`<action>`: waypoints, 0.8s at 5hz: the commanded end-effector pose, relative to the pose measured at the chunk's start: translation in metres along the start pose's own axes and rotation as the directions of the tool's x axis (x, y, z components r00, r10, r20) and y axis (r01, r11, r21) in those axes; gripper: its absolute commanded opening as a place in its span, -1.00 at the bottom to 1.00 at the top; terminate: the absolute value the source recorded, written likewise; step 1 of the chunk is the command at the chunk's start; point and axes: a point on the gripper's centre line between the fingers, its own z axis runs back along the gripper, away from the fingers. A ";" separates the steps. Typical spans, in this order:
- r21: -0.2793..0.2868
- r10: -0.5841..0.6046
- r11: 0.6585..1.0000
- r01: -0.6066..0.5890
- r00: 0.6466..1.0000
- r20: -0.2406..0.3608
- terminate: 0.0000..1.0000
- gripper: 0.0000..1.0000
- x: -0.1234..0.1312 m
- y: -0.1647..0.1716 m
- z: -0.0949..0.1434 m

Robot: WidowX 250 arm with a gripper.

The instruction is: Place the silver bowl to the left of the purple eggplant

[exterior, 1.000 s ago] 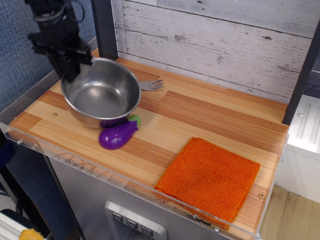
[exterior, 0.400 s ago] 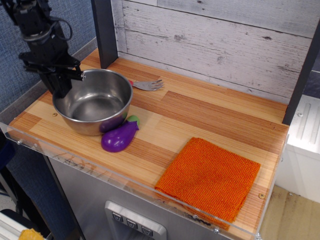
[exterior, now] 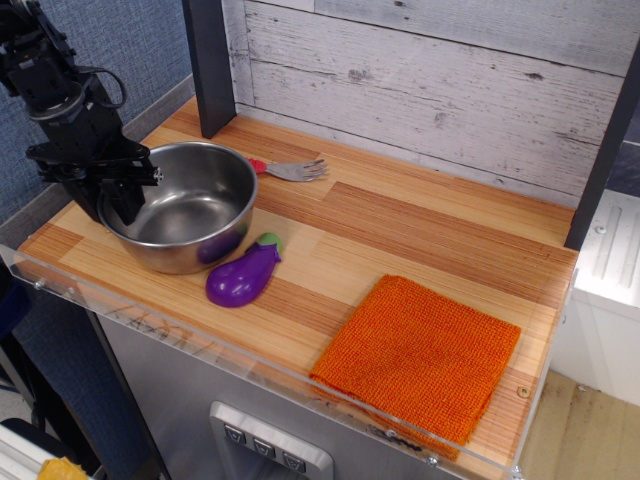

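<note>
Notably, tabletop (exterior: 420,230): wooden, fills the frame.
Silver bowl (exterior: 190,215): centre left; rigid, light, slick steel; best pinched at the rolled rim.
Gripper (exterior: 118,195): closed across the bowl's left rim.
Purple eggplant (exterior: 240,277): touching the bowl's lower right.

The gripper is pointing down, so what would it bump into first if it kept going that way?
The gripper points downward at the silver bowl's left rim, so it would probably press on the bowl first, then the wooden table underneath.

Purple eggplant (exterior: 241,278), orange cloth (exterior: 420,355)
</note>
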 end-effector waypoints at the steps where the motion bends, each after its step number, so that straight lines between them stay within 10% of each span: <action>1: 0.030 -0.018 0.999 0.017 0.999 0.026 -1.00 1.00 0.005 -0.004 0.015; 4: 0.059 -0.068 0.996 0.062 0.992 0.110 -1.00 1.00 0.028 -0.022 0.068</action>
